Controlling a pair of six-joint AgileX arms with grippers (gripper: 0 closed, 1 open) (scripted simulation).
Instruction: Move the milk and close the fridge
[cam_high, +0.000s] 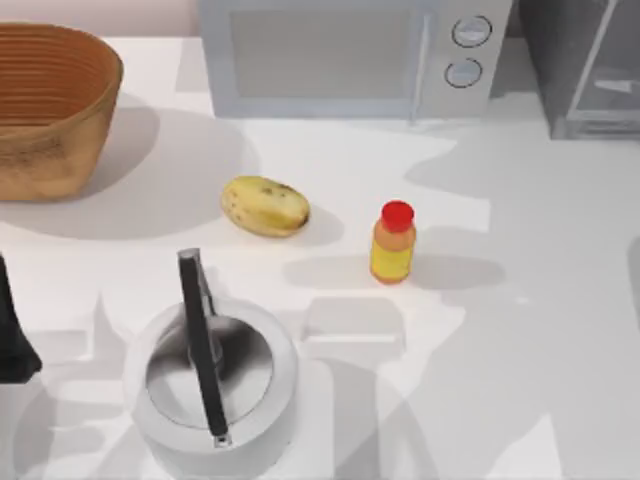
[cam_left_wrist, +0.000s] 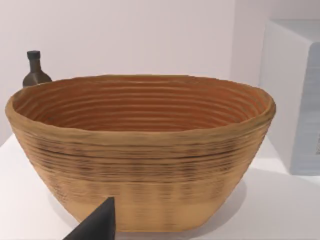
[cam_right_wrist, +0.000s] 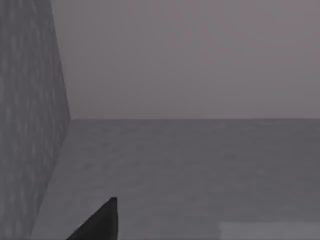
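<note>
The fridge (cam_high: 585, 70) stands at the table's far right corner, no milk carton in sight — whether either gripper's fingers are parted I cannot tell — so reaching blind risks toppling the yellow bottle (cam_high: 393, 243).

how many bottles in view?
2. A yellow bottle with a red cap stands mid-table, right of the potato. A dark bottle stands behind the basket, seen from the left wrist. More may be hidden behind the basket or microwave.
</note>
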